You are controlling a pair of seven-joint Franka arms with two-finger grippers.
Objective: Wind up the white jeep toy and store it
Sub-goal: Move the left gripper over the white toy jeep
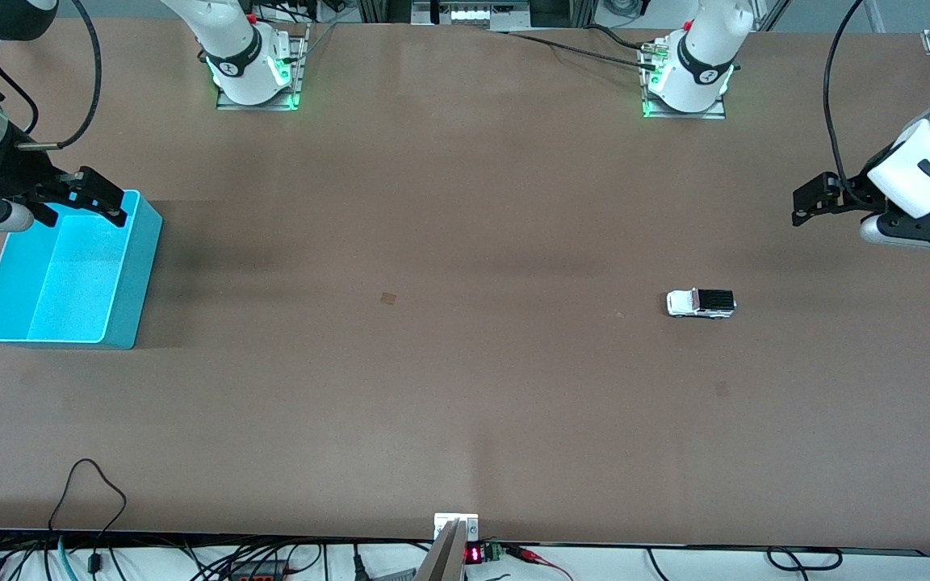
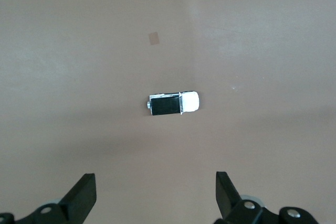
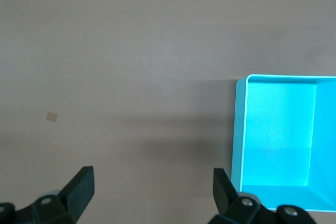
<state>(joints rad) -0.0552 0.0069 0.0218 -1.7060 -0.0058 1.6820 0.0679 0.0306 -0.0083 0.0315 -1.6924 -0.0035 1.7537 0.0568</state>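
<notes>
The white jeep toy (image 1: 701,303) with its black roof stands on the brown table toward the left arm's end. It also shows in the left wrist view (image 2: 173,103). My left gripper (image 1: 812,200) hangs open and empty in the air over the table near that end, apart from the jeep (image 2: 155,178). The cyan bin (image 1: 138,274) stands empty at the right arm's end. My right gripper (image 1: 98,198) is open and empty over the bin's rim on the side away from the front camera (image 3: 152,172). The bin's wall shows in the right wrist view (image 3: 237,129).
A small brown patch (image 1: 387,298) lies flat near the table's middle. A black cable loop (image 1: 85,484) lies by the table's edge nearest the front camera. The two arm bases (image 1: 253,64) stand along the edge farthest from it.
</notes>
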